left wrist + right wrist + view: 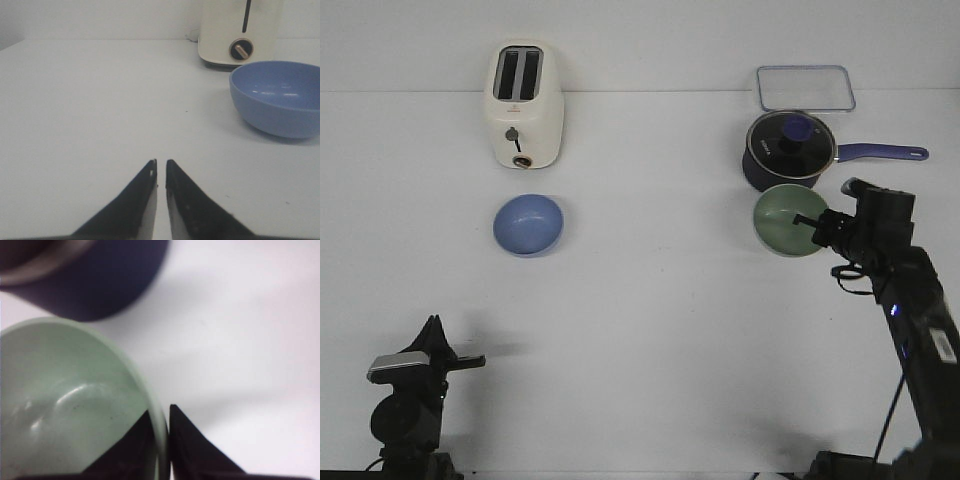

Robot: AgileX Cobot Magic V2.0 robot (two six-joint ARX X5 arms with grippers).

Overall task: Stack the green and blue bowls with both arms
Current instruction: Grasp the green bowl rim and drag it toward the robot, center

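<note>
My right gripper (pixel 807 222) is clamped on the rim of the green bowl (pixel 782 215): in the right wrist view 1 finger (pixel 132 450) sits inside the bowl (pixel 60 405) and the other outside, with the thin wall pinched between them. The bowl is round, matte, pale sage, with a soft sheen low in its hollow. It is held up off the table (pixel 660 330) at the far right, just in front of the pan (pixel 788 150), a dark navy pot with a glass lid and a long blue handle pointing right. In the right wrist view the pan's (pixel 95 280) curved side looms close behind the bowl.

My left gripper (pixel 438 335) sits low at the near left, its pointed black fingers (pixel 137 200) nearly together with only a thin slit between the tips, holding nothing. The blue bowl (pixel 528 224) is well apart from it, further back on the left: round, matte periwinkle, smooth-walled (pixel 280 97). Just behind it stands a cream toaster (pixel 523 104) with 2 dark slots, rounded corners and a brass-coloured knob (pixel 241 49).

A clear rectangular lid (pixel 804 87) with a blue edge lies behind the pan. The table is plain matte white, meeting a white wall (pixel 650 40) at the back.
</note>
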